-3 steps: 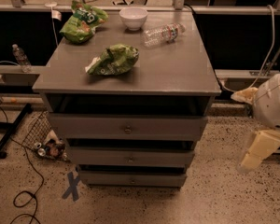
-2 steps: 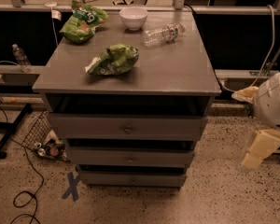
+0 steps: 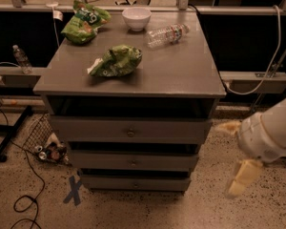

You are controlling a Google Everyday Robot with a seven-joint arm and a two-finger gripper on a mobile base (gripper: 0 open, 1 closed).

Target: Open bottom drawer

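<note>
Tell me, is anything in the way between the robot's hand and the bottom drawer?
No, nothing visible. The gripper hangs to the right of the cabinet, and only bare speckled floor lies between it and the bottom drawer. The floor in front of that drawer looks free too.

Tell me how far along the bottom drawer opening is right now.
Nothing looks done yet: the bottom drawer sits pushed in under the middle drawer, with none of its inside showing. In hand: the pincer hangs to the right of the cabinet, still well above the floor, apart from the drawer and its knob. Left: reach the knob, grip it and pull the drawer out.
</note>
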